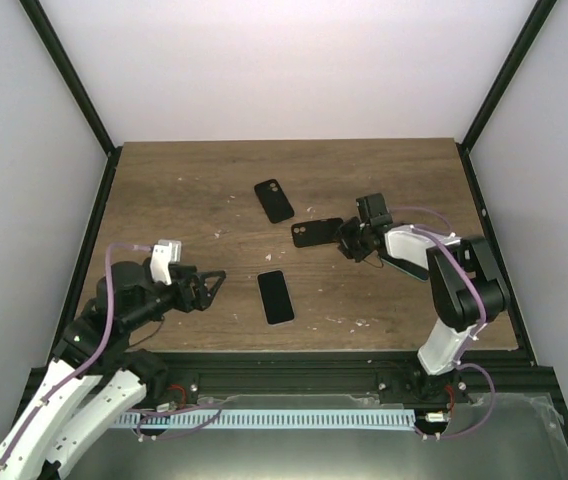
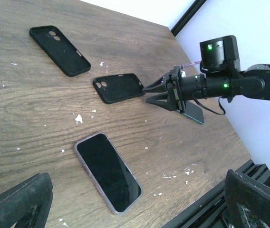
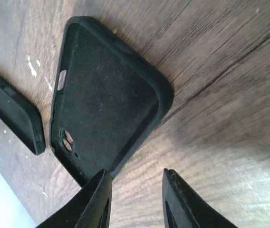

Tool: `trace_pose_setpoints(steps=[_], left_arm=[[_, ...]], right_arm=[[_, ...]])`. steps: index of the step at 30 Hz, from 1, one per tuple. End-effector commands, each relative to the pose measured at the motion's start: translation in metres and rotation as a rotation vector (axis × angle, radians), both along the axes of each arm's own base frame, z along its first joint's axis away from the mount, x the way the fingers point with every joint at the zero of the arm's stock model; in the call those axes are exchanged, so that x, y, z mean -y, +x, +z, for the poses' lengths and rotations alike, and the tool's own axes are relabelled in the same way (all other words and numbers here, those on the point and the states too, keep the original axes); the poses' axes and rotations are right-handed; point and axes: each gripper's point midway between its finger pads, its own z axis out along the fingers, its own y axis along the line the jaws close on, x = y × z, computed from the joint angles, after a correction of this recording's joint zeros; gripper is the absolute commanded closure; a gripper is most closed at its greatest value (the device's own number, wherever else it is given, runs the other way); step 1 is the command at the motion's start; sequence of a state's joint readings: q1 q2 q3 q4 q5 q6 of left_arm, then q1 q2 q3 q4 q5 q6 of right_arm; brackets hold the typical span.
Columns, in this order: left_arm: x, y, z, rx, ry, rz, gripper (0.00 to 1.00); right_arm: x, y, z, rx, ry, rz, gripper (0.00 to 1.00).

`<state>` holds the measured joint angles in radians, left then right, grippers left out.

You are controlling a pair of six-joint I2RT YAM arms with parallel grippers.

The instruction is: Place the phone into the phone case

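Brown wooden table (image 1: pixel 164 180) fills the overhead view, flecked with small white chips. On it the phone (image 1: pixel 276 297) lies flat and screen-up near the front edge, roughly midway between the two arms and touched by neither. Farther back sit two opaque black covers: the far black case (image 1: pixel 274 200) and, to its right and nearer, the near black case (image 1: pixel 317 232). The left gripper (image 1: pixel 214 288) hovers just left of the phone, its jaws spread wide with nothing in them. The right gripper (image 1: pixel 347 243) points at the right end of the near black case, and a dark slab (image 1: pixel 407 266) lies on the table mostly hidden under that arm. From the left wrist camera, the two left fingers (image 2: pixel 21 202) stand at the bottom corners of the frame, wide apart, with the phone on the wood between and beyond them; its glossy screen is dark and a pale rim (image 2: pixel 79 141) runs round its edge, perhaps a clear shell, though the view is too soft to be sure. The same view shows the right gripper's tips reaching the near black case's end. From the right wrist camera, that case lies hollow side up, camera cutout showing, and the right fingers (image 3: pixel 94 204) stand partly apart with bare wood between them, clamping nothing; one tip is at the case's edge.
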<state>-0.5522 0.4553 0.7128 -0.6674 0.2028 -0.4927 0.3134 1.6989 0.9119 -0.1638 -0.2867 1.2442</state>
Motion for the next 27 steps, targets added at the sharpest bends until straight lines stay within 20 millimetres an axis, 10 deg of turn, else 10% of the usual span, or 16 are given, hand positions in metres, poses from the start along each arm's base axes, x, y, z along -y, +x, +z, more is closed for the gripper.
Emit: trace_pose_setpoints(steps=[1, 27], left_arm=[[-0.002, 0.000, 0.006, 0.030, 0.002, 0.001, 0.00], [-0.006, -0.001, 0.010, 0.044, -0.001, 0.018, 0.00]], right_arm=[[-0.010, 0.009, -0.005, -0.041, 0.028, -0.053, 0.71], [-0.012, 0.022, -0.024, -0.092, -0.101, 0.025, 0.99]])
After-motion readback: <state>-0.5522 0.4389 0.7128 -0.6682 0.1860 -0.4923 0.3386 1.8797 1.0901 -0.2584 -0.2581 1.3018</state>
